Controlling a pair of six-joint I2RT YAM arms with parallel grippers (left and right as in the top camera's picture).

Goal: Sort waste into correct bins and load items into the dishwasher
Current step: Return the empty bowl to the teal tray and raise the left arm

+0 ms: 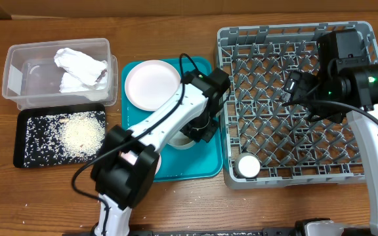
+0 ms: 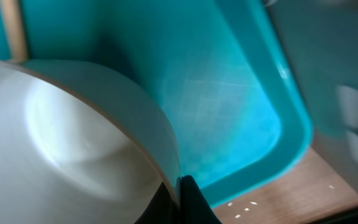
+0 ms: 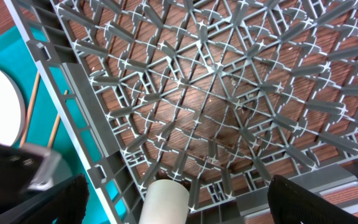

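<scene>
My left gripper (image 1: 199,129) is shut on the rim of a white bowl (image 1: 181,141) on the teal serving tray (image 1: 202,167). The left wrist view shows the bowl (image 2: 61,137) pinched between the fingers (image 2: 180,190). A pale round plate (image 1: 151,84) lies at the tray's far end. My right gripper (image 1: 294,85) hangs open and empty over the grey dish rack (image 1: 294,29), which fills the right wrist view (image 3: 229,93). A small white cup (image 1: 248,166) stands in the rack's near left corner and shows in the right wrist view (image 3: 163,202). Wooden chopsticks (image 3: 33,106) lie on the tray.
A clear tub (image 1: 18,56) at the far left holds crumpled stained napkins (image 1: 81,69). A black tray (image 1: 28,151) in front of it holds rice grains (image 1: 83,133). A few loose grains (image 2: 244,204) lie on the wooden table beside the teal tray.
</scene>
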